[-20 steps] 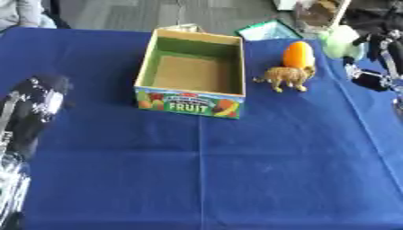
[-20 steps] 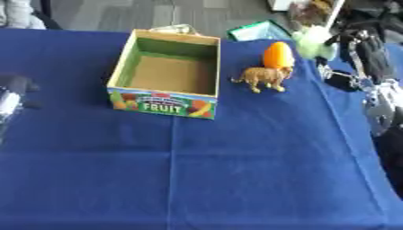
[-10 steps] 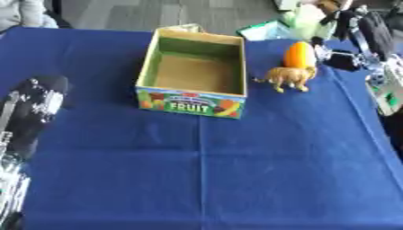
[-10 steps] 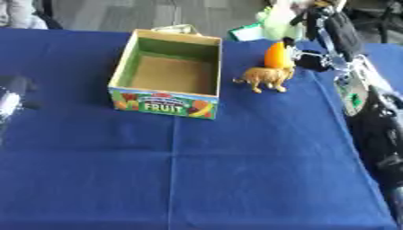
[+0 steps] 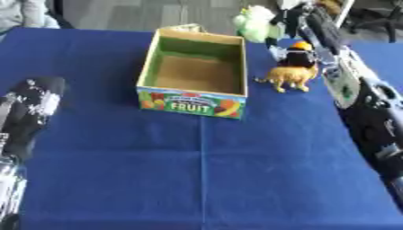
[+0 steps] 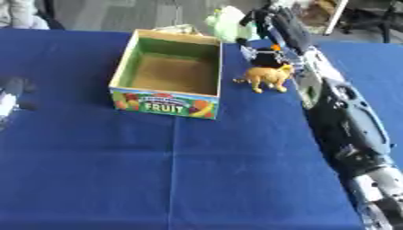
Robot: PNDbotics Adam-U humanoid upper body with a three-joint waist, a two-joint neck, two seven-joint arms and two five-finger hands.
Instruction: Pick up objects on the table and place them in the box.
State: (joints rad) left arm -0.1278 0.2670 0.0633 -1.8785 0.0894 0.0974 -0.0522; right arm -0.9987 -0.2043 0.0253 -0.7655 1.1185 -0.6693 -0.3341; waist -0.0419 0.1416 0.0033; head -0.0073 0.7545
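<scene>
Blue cloth covers the table (image 5: 197, 179); the right hand (image 5: 295, 56) holds the pale green item. Next: put it into the box (image 5: 197, 72).

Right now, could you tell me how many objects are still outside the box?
3 that I can see: a tan toy animal right of the box, an orange object behind it, largely covered by the right hand, and a pale green item in the right hand.

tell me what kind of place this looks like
Probably an office or lab set up for robot trials: a table under a blue cloth, grey carpet beyond it, and toy props beside a cardboard fruit box.
</scene>
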